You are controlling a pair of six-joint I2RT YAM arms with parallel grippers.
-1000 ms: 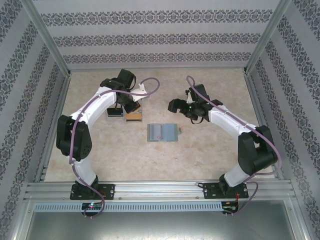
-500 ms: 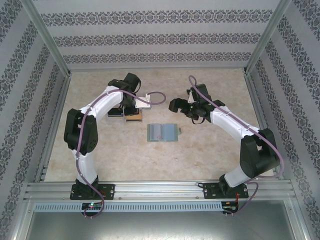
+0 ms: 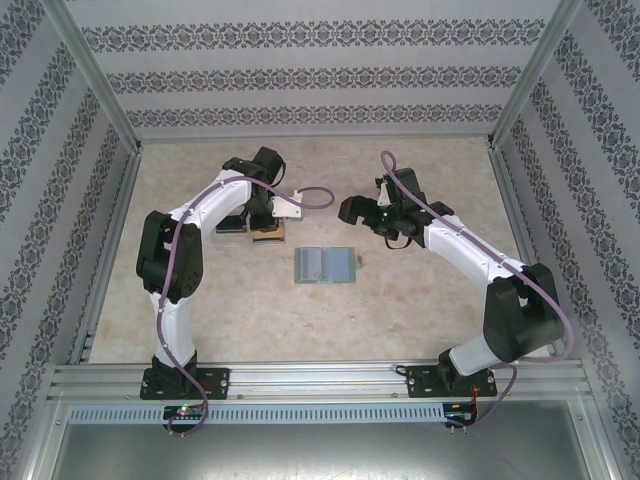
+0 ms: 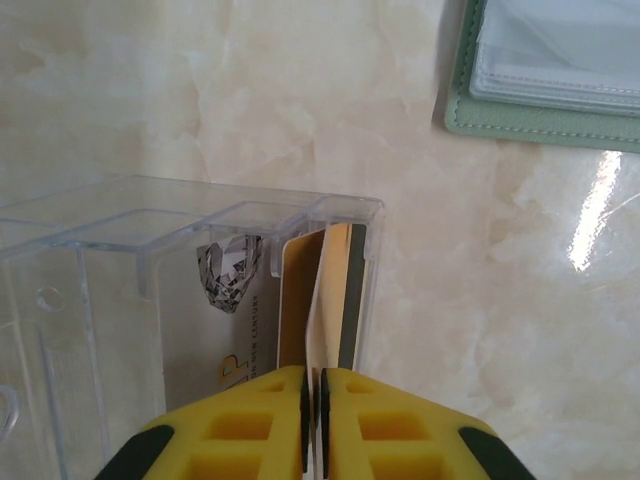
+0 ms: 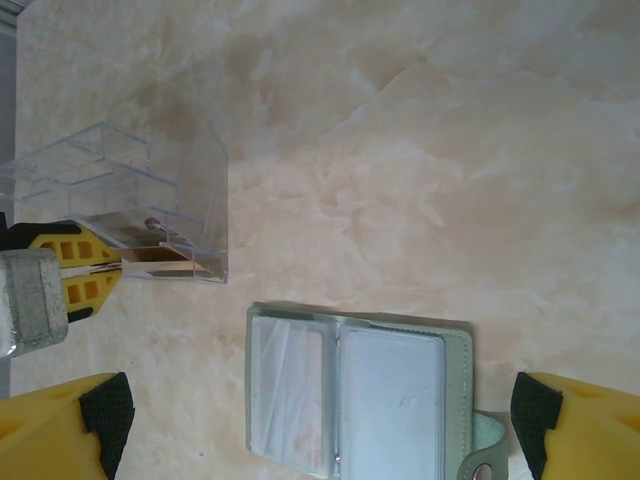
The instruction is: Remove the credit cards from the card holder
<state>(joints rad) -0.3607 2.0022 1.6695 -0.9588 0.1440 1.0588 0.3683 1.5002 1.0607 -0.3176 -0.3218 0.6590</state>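
The sage-green card holder (image 3: 325,265) lies open on the table, its clear inner pockets (image 5: 345,400) facing up and its tab (image 5: 488,452) at the right. My left gripper (image 4: 312,378) is shut on the edge of a pale credit card (image 4: 328,290) standing in the end slot of the clear tray (image 4: 150,225). An orange-yellow card (image 4: 293,300) and a whitish printed card (image 4: 200,330) stand beside it. In the top view the left gripper (image 3: 268,213) is over the tray. My right gripper (image 5: 320,415) hangs open above the holder, touching nothing.
The clear tray (image 3: 249,229) sits left of the holder, a short gap apart. Metal frame rails (image 3: 110,250) and patterned walls enclose the marble table. The right arm (image 3: 470,255) reaches in from the right.
The left arm's elbow swung right and its gripper came down lower, still at the cards. The right gripper barely shifted. The holder stayed put.
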